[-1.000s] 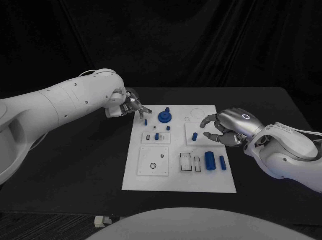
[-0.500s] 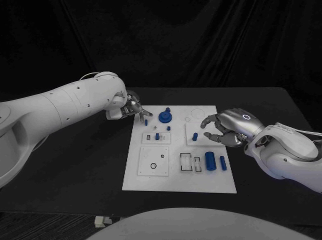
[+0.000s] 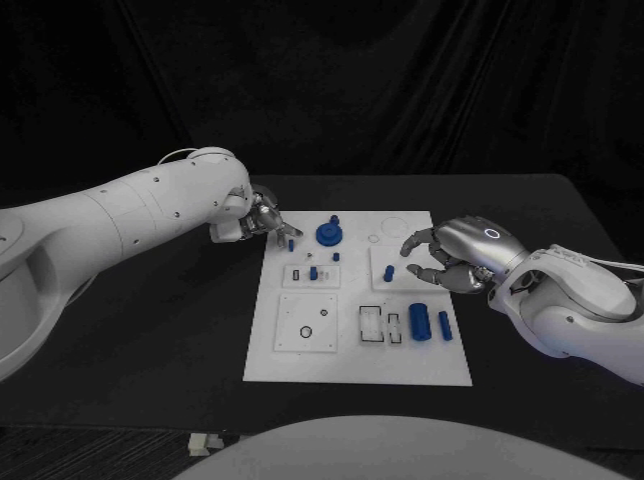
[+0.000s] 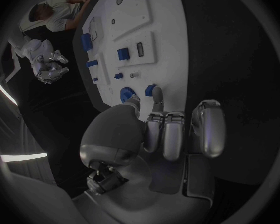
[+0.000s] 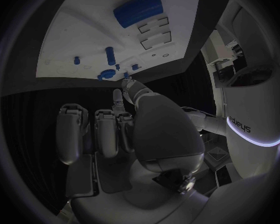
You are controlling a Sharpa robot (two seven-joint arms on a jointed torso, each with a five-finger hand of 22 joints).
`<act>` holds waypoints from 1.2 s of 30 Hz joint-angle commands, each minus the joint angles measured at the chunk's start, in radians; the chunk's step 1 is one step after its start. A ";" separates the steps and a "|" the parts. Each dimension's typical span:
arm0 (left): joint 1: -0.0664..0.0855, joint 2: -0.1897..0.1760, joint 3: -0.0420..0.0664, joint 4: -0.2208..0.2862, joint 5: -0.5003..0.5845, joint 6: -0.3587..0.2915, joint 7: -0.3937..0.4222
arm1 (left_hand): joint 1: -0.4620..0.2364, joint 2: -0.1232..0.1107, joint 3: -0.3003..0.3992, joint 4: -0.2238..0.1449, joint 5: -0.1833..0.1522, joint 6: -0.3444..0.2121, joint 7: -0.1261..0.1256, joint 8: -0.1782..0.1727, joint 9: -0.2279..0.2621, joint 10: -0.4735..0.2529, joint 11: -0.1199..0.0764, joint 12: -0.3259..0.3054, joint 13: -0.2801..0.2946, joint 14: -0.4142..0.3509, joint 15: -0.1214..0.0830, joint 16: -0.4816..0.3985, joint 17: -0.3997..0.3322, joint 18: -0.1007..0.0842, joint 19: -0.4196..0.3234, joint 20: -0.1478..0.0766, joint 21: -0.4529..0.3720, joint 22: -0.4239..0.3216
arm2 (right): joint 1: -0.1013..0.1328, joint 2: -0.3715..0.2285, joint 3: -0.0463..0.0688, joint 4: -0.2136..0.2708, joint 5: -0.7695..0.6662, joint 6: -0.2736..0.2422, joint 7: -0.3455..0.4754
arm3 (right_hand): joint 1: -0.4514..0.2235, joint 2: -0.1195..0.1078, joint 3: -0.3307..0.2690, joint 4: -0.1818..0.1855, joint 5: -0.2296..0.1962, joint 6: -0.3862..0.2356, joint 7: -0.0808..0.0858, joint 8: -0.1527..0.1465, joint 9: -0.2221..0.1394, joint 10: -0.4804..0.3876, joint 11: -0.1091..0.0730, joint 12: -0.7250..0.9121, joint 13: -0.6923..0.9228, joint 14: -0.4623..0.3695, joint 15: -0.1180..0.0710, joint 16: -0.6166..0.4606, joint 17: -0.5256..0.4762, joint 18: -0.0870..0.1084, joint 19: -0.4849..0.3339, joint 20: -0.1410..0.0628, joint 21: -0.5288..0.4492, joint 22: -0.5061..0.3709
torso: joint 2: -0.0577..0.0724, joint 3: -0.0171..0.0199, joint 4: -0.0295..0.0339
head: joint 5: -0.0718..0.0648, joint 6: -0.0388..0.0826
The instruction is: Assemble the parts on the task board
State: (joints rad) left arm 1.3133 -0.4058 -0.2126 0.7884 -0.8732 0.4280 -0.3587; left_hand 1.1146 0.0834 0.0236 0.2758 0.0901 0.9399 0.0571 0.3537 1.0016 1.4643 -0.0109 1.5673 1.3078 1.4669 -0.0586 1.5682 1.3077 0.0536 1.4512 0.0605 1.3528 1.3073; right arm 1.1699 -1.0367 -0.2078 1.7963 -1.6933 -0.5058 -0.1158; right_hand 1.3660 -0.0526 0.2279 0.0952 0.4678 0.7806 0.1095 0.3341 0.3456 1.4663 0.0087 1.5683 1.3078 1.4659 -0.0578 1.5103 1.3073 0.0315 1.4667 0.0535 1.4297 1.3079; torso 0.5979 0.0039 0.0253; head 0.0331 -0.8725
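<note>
We saw the task board (image 3: 354,355) lying in the middle of the black table (image 3: 149,340), long side running away from the robot. The left hand (image 3: 263,217) sat at the board's far left corner, fingertips touching a small blue peg (image 3: 292,243) there (we could not tell whether it truly pinched the peg or only touched it). In the left wrist view the same peg (image 4: 150,90) showed right at a fingertip, with the round blue knob part (image 4: 127,94) just beside it. That knob part (image 3: 331,235) stood upright on the far end of the board, right of the peg.

The right hand (image 3: 449,256) hovered at the board's right edge, fingers curled inward and apart, nothing visibly in them; a short blue peg (image 3: 389,272) stood well below its fingertips, not touching as far as we could see.

Nearer the robot, a large blue cylinder (image 3: 420,322) lay on the board with a slimmer blue pin (image 3: 445,324) right of it. One small blue piece (image 3: 306,271) stood in the left-middle plate. In the right wrist view the cylinder (image 5: 138,9) lay far from the hand.
</note>
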 commanded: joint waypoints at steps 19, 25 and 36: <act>-0.004 0.014 0.001 -0.009 -0.001 0.015 0.023 | 0.057 0.007 0.012 -0.038 0.055 -0.017 0.002 0.000 0.003 0.106 0.006 0.003 0.263 0.104 0.009 0.003 0.263 0.004 -0.017 0.002 -0.022 0.188 | -0.002 -0.002 0.000 0.004 -0.003 -0.003 -0.014 | -0.005 -0.001 0.001 0.004 0.005 0.005 0.002 -0.006 -0.002 0.104 0.010 0.003 0.263 0.073 0.007 -0.001 0.098 0.003 0.040 0.004 0.003 0.217 | 0.000 0.0000 -0.0001 | -0.005 0.000; -0.004 0.017 0.001 -0.013 -0.001 0.027 0.010 | 0.064 0.007 0.015 -0.044 0.065 -0.019 0.003 -0.001 0.003 0.106 0.006 0.003 0.263 0.104 0.009 0.003 0.263 0.004 -0.020 0.002 -0.026 0.187 | -0.002 -0.002 0.000 0.003 -0.003 -0.001 -0.015 | -0.005 -0.001 0.001 0.004 0.005 0.005 0.002 -0.006 -0.002 0.104 0.010 0.003 0.263 0.073 0.007 -0.001 0.098 0.003 0.040 0.004 0.003 0.217 | 0.000 0.0000 -0.0002 | -0.007 0.000; -0.005 0.025 0.001 -0.019 -0.001 0.033 0.005 | 0.066 0.007 0.016 -0.046 0.068 -0.023 0.003 -0.004 0.002 0.106 0.007 0.003 0.263 0.104 0.010 0.003 0.263 0.005 -0.022 0.002 -0.028 0.186 | -0.002 -0.002 0.000 0.003 0.009 0.004 -0.016 | -0.005 -0.001 0.001 0.004 0.005 0.005 0.002 -0.006 -0.002 0.104 0.010 0.003 0.263 0.073 0.007 -0.001 0.098 0.003 0.040 0.004 0.003 0.217 | 0.000 0.0002 0.0000 | -0.009 0.000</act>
State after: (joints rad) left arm 1.3099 -0.3840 -0.2124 0.7695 -0.8752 0.4463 -0.3589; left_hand 1.1686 0.0901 0.0417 0.2355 0.1530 0.9225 0.0599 0.3536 1.0047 1.4643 -0.0109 1.5673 1.3078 1.4634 -0.0551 1.5682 1.3075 0.0534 1.4333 0.0641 1.3264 1.3073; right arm 1.1699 -1.0377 -0.2080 1.7972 -1.6913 -0.5031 -0.1171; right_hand 1.3659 -0.0526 0.2278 0.0952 0.4678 0.7806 0.1095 0.3338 0.3454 1.4663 0.0090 1.5683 1.3076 1.4659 -0.0578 1.5104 1.3073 0.0315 1.4667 0.0535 1.4295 1.3075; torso 0.5977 0.0039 0.0253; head 0.0250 -0.8725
